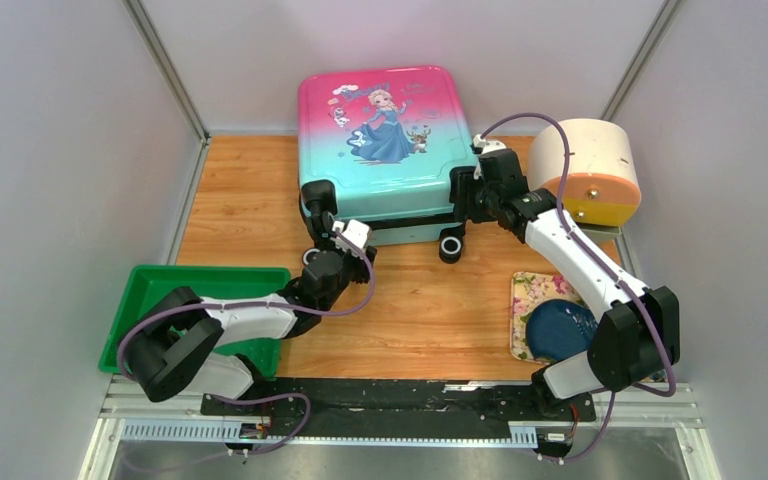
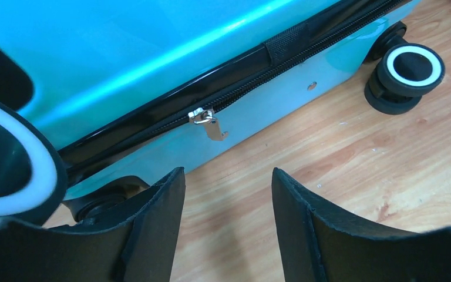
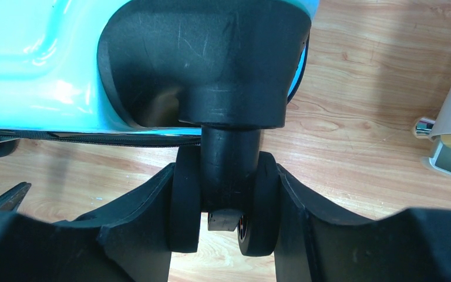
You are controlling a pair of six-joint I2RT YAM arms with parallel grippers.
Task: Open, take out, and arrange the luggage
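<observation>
Luggage lies flat on wooden table between grey walls

Camera layout: one overhead view, two wrist views.
We look down from above the near edge over the whole table; both wrist cameras sit close against the luggage, sharing its zipper seam.

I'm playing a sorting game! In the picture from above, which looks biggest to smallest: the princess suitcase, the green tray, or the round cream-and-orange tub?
1. The luggage looks biggest.
2. The green tray comes next, though the left arm hides part of it.
3. The round container looks smallest.
</observation>
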